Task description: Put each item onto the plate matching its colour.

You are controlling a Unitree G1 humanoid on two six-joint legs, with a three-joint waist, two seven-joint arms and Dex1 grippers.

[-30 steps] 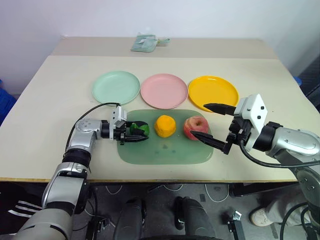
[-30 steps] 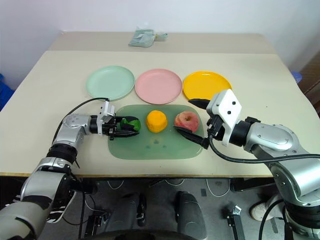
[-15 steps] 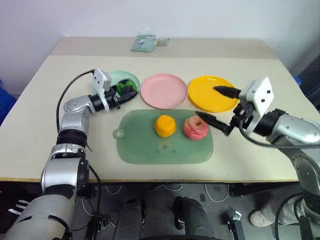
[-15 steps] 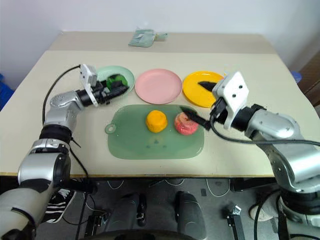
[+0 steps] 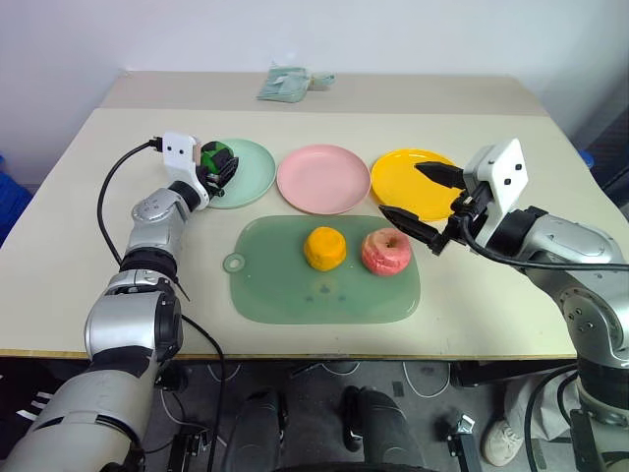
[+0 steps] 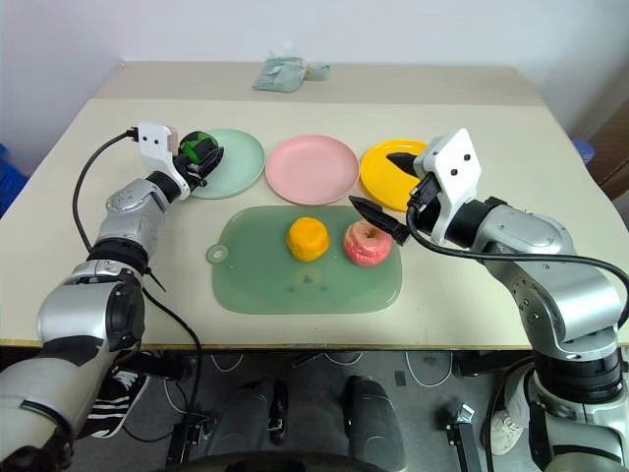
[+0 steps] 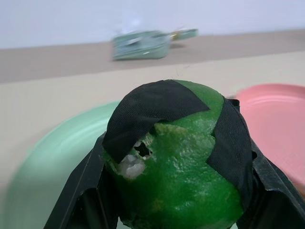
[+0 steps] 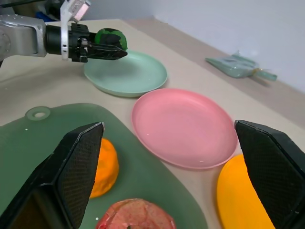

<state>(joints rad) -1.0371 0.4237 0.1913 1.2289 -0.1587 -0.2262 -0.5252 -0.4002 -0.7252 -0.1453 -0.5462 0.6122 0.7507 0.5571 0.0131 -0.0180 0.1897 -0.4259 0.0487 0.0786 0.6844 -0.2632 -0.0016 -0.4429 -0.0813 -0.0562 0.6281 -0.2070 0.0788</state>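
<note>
Left hand: we find it pinching the green-and-black ball over the near-left rim of the mint plate. Right hand: fingers spread wide, empty, between the yellow plate and the apple. Apple and orange: on the green mat. Pink plate: bare, on the desk.

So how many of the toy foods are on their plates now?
None yet. The left gripper is shut on the green ball, held over the mint green plate but not let go. The orange fruit and red apple sit on the green mat. The open right gripper hovers by the apple.
</note>
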